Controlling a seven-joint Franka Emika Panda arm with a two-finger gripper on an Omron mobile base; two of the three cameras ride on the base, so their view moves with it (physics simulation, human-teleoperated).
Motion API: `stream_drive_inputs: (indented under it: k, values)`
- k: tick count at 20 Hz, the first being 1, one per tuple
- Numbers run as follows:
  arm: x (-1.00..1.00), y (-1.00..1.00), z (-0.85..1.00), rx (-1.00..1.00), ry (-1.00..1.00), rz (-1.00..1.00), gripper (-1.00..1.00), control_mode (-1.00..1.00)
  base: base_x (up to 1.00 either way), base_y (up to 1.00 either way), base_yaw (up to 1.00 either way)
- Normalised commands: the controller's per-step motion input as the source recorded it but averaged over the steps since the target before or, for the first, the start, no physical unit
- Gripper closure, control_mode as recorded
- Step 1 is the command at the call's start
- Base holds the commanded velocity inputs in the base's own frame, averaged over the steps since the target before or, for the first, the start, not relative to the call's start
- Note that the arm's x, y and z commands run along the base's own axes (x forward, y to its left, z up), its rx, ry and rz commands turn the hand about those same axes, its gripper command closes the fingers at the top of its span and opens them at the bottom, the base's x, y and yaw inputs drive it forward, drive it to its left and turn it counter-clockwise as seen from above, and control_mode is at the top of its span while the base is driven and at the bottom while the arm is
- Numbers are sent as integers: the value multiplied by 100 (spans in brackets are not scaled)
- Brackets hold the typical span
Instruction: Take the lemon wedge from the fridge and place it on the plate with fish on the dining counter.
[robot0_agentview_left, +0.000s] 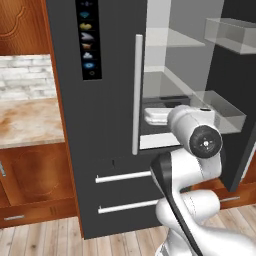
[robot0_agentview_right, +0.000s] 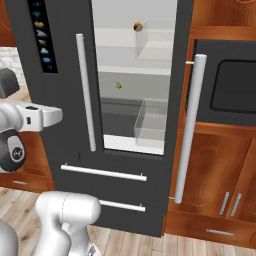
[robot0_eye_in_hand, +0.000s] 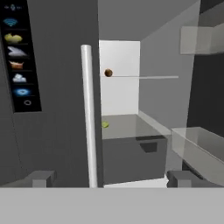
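Note:
The fridge (robot0_agentview_left: 110, 100) (robot0_agentview_right: 65, 115) stands before me with its left door shut and its right door swung open. On a middle shelf inside lies the lemon wedge (robot0_agentview_right: 118, 85) (robot0_eye_in_hand: 105, 124), small and yellow-green, near the shelf's left side. My gripper (robot0_eye_in_hand: 111, 179) is open, with nothing between its fingers, and hovers in front of the opening just right of the shut door's silver handle (robot0_eye_in_hand: 89, 113), well short of the wedge. The plate, the fish and the dining counter are out of view.
A small brown ball (robot0_agentview_right: 138, 26) (robot0_eye_in_hand: 108, 73) rests on the glass shelf above the wedge. Clear bins (robot0_agentview_left: 222, 110) hang on the open door at the right. A marbled counter (robot0_agentview_left: 30, 120) lies left of the fridge. A dark oven (robot0_agentview_right: 232, 85) sits in wooden cabinets at the right.

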Motion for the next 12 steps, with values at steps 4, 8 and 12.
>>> stream_drive_inputs:
  k: [4, 8, 12]
  values:
    - [0, 0, -10, 1, -7, 15, -100, -100, 0, 0, 0]
    - [66, 0, -6, 1, 0, 0, -100, -100, 0, 0, 0]
    - [100, 0, -14, 4, 0, 0, -100, -100, 0, 0, 0]
